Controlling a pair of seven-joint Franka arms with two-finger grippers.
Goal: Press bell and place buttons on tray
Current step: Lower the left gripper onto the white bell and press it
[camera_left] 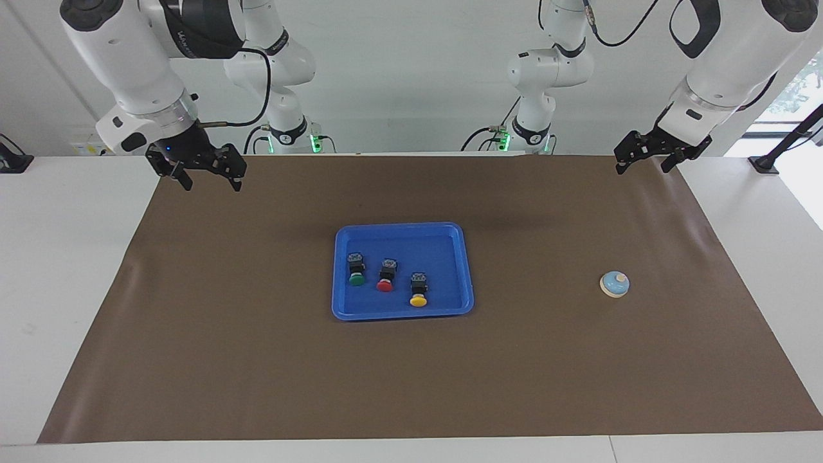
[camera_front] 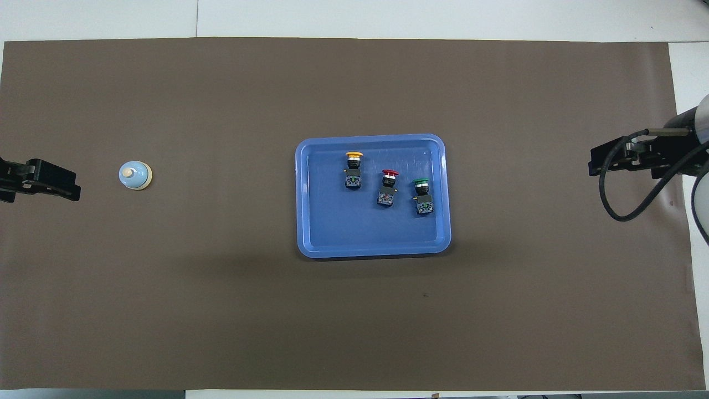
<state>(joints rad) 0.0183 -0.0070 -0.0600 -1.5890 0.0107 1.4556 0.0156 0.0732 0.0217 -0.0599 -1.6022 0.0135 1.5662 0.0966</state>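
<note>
The green button (camera_left: pixel 356 279), red button (camera_left: pixel 384 285) and yellow button (camera_left: pixel 418 300) lie on their sides inside the blue tray (camera_left: pixel 403 229) at the counter's middle, so the placing looks done. The bell (camera_left: pixel 614 284) sits apart toward the left arm's end. The left pincer (camera_left: pixel 645 156) and right pincer (camera_left: pixel 204 173) hang released and empty over the middle of the counter's left and right ends, with nothing in the way.

A matt brown paper-like sheet (camera_left: pixel 257 360) covers the smooth white table (camera_left: pixel 71 257), and on it sit a glossy blue plastic tray (camera_left: pixel 464 270) and a smooth bell (camera_left: pixel 614 284).
</note>
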